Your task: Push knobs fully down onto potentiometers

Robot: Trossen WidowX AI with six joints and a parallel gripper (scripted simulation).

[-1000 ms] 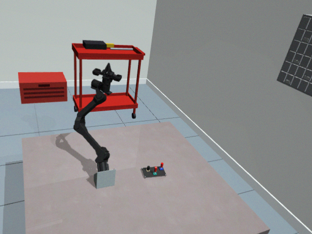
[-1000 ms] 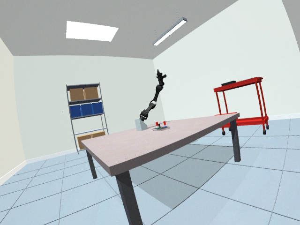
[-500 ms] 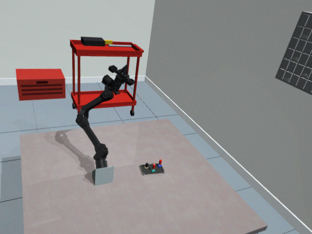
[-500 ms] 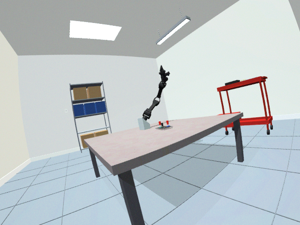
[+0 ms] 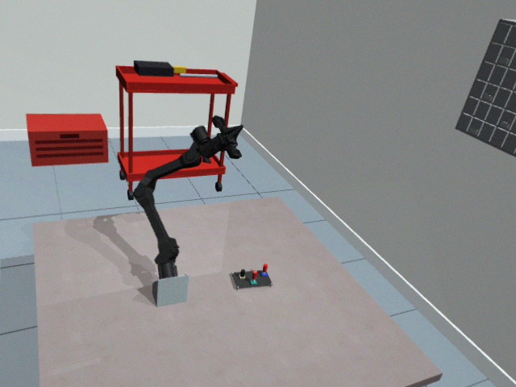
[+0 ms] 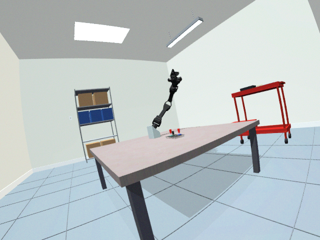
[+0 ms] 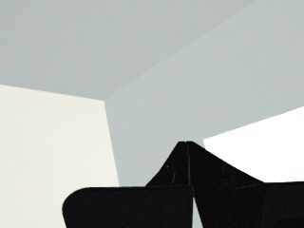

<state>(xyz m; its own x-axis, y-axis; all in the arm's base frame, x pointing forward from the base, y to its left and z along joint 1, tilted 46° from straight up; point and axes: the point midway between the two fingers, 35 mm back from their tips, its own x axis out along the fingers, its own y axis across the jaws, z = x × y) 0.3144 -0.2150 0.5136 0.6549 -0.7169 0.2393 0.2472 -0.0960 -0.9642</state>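
The dark circuit board (image 5: 246, 284) (image 6: 174, 137) stands on short legs on the table. A red knob (image 5: 264, 268) (image 6: 178, 130) stands upright over a blue potentiometer (image 5: 264, 273) at the board's far right. Another red knob (image 5: 254, 275) (image 6: 170, 131) stands over a teal potentiometer (image 5: 253, 281) near the front edge. A black knob (image 5: 243, 272) (image 6: 172, 132) is on a beige potentiometer (image 5: 242, 276) at the left. How far down each knob sits is too small to tell. My gripper (image 5: 242, 126) (image 6: 172, 69) (image 7: 184, 148) is shut and empty, high above the table and pointing away from the board.
The arm's base stands behind a pale grey block (image 5: 171, 290) (image 6: 153, 132) on the table (image 5: 291, 333) (image 6: 155, 155), left of the board in the top view. A red cart (image 5: 179, 87) (image 6: 258, 89) and a red chest (image 5: 68, 139) stand beyond the table.
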